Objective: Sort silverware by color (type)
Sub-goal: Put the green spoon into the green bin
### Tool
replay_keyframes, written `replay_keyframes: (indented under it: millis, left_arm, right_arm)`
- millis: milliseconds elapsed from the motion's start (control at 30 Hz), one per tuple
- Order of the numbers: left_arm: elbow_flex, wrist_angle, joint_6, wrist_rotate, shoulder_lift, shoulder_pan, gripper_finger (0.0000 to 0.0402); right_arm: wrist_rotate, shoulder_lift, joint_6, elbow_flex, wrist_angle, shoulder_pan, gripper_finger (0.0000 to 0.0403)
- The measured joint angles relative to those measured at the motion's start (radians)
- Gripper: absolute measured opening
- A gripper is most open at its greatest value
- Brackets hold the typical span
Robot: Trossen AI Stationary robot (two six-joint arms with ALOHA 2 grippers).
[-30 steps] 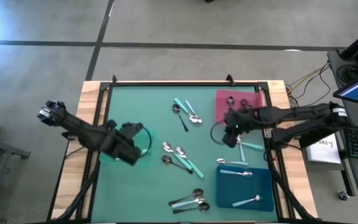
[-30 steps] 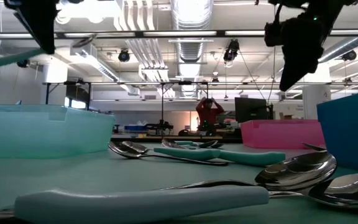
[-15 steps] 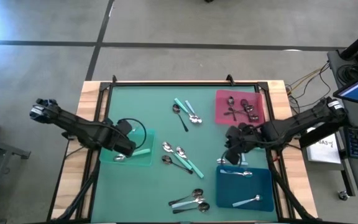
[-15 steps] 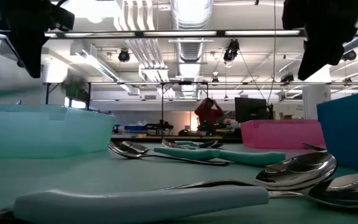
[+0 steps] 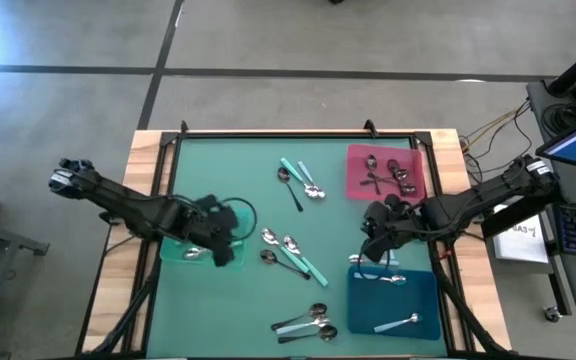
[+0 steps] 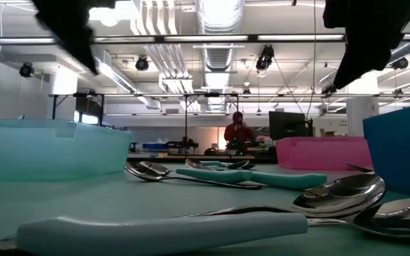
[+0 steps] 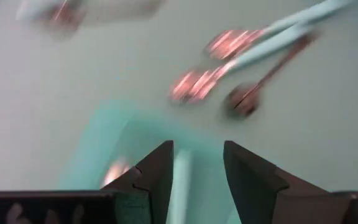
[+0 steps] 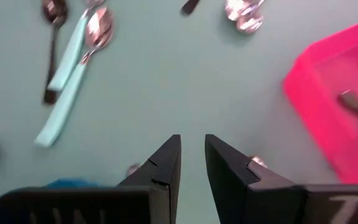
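Observation:
The silverware is small spoons with shiny bowls. Two teal-handled spoons lie in the teal tray; in the left wrist view one handle shows below my fingers. My left gripper hangs open above that tray's right part, holding nothing. My right gripper hovers just beyond the blue tray's far edge. Its fingers stand a little apart with spoons partly hidden below them. Loose spoons lie on the mat between the two arms.
The pink tray at the far right holds dark spoons. The blue tray holds pale-blue spoons. More spoons lie at the far middle and near the front edge. A raised frame rims the table.
My left gripper has let go of the teal-handled spoon, which has dropped into the teal tray. The gripper has then turned and drifted toward the table's right. My right gripper has swung from beside the pink tray toward the near edge, stopping by the blue tray.

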Motion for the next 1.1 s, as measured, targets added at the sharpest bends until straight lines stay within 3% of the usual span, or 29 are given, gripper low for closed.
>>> replay_keyframes:
  millis: [167, 267, 433, 633, 900, 1100]
  left_arm:
    - [0.000, 0.342, 0.412, 0.011, 0.069, 0.003, 0.0125]
    - [0.000, 0.447, 0.565, 0.072, 0.111, 0.023, 0.0125]
    - [0.000, 0.455, 0.558, 0.234, 0.210, 0.110, 0.0125]
    - [0.018, 0.459, 0.567, 0.337, 0.367, 0.164, 0.0125]
    - [0.117, 0.458, 0.765, 0.351, 0.517, 0.166, 0.0125]
    - [0.183, 0.440, 0.828, 0.458, 0.601, 0.183, 0.0125]
  right_arm:
    - [0.064, 0.000, -0.048, 0.000, -0.003, -0.002, 0.0063]
    - [0.065, 0.000, -0.064, 0.000, -0.003, -0.006, 0.0063]
    - [0.064, 0.000, -0.066, 0.000, -0.003, -0.007, 0.0063]
    - [0.062, 0.000, -0.078, 0.000, -0.004, -0.007, 0.0063]
    - [0.060, 0.000, -0.076, -0.001, -0.004, -0.007, 0.0059]
    - [0.053, 0.000, -0.067, -0.001, -0.004, -0.006, 0.0059]
